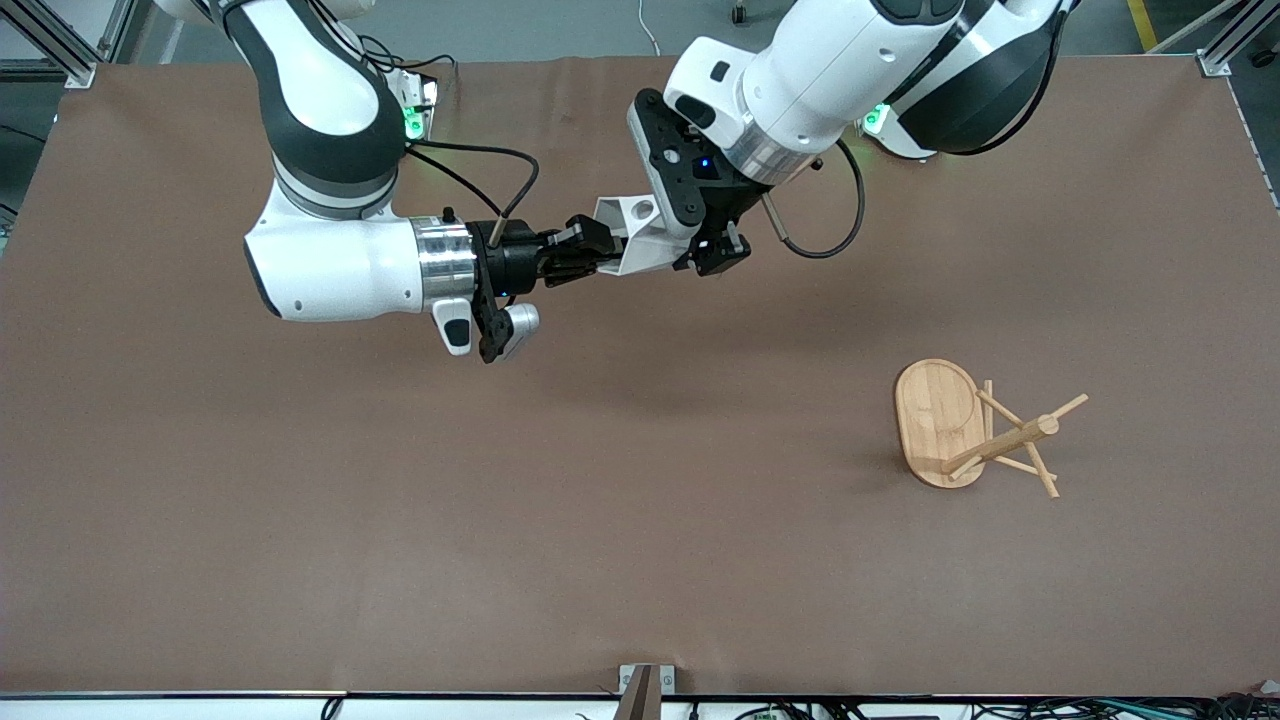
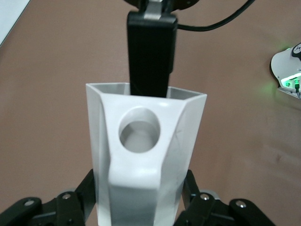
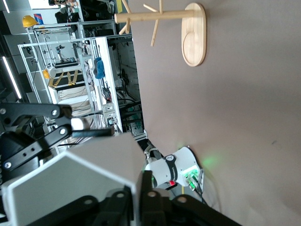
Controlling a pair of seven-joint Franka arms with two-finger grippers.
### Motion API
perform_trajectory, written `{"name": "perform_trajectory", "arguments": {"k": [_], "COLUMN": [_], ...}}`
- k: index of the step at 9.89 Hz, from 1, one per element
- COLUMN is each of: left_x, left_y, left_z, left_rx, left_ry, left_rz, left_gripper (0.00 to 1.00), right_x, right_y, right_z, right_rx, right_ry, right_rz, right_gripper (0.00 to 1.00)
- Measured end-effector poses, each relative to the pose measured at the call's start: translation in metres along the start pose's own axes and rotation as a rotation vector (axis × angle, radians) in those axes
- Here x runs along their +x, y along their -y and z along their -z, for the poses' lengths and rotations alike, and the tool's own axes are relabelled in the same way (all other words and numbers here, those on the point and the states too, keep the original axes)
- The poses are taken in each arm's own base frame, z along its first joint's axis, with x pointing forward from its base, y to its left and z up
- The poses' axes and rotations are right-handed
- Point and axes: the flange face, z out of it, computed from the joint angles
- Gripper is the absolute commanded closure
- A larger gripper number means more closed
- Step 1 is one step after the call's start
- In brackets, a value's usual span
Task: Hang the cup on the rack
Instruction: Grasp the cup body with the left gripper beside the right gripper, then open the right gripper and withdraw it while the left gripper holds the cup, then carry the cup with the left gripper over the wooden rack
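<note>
Above the brown table (image 1: 300, 520), both Franka arms meet at a small white faceted cup (image 1: 640, 235) with a blocky handle pierced by a round hole, held in the air on its side. The right gripper (image 1: 590, 245), reaching in from the right arm's end, has its black fingers (image 2: 150, 52) pinched on the cup's rim, one finger running down inside the mouth. The left gripper (image 1: 712, 252) comes down from above, its fingers (image 2: 70, 202) pressed against the two sides of the cup's lower body, as the left wrist view shows. The handle's hole faces up toward the left wrist camera. The light bamboo mug rack (image 1: 975, 428), with an oval base, central post and thin angled pegs, stands toward the left arm's end of the table, nearer the front camera and well apart from the cup.
</note>
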Motion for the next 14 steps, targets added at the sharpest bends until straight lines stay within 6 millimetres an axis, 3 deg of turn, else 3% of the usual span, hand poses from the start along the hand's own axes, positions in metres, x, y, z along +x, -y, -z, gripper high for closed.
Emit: {"name": "perform_trajectory", "arguments": {"k": [3, 5, 9, 11, 12, 14], "left_x": [-0.006, -0.007, -0.012, -0.025, -0.035, -0.05], "left_y": [0.01, 0.011, 0.019, 0.045, 0.061, 0.088], "left_z": [-0.008, -0.009, -0.016, -0.024, -0.027, -0.028], "left_rx": [-0.005, -0.005, -0.008, -0.011, -0.01, 0.009], "left_ry": [0.013, 0.014, 0.027, 0.043, 0.049, 0.058], "left_rz": [0.018, 0.03, 0.26, 0.459, 0.572, 0.722], "left_gripper": [0.99, 0.99, 0.99, 0.99, 0.99, 0.99], "right_x": [-0.002, 0.011, 0.027, 0.017, 0.008, -0.009], "right_y": [0.001, -0.021, -0.11, -0.146, -0.152, -0.129], "right_z": [0.015, 0.057, 0.18, 0.256, 0.296, 0.358], "right_rx": [-0.079, -0.152, -0.554, -0.839, -0.977, -1.126], "right_ry": [-0.017, -0.076, -0.216, -0.28, -0.327, -0.434], "right_rz": [0.003, -0.026, -0.179, -0.214, -0.222, -0.209], "right_gripper": [0.0, 0.0, 0.0, 0.0, 0.0, 0.0]}}
